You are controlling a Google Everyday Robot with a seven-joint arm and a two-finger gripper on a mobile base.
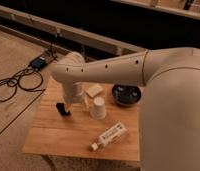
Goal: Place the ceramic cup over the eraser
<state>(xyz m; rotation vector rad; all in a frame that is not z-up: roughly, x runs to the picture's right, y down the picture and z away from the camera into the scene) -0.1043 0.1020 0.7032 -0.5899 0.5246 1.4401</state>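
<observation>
The ceramic cup is a small cream tapered cup standing on the wooden table, right of the middle. The eraser is a small black block on the table's left part, a short way left of the cup. My arm reaches in from the right and bends down at the wrist. The gripper hangs well above the table, right beside the eraser and left of the cup. It does not hold the cup.
A pale cream block lies behind the cup. A dark round bowl sits at the back right. A clear labelled bottle lies on its side near the front edge. Cables lie on the floor to the left.
</observation>
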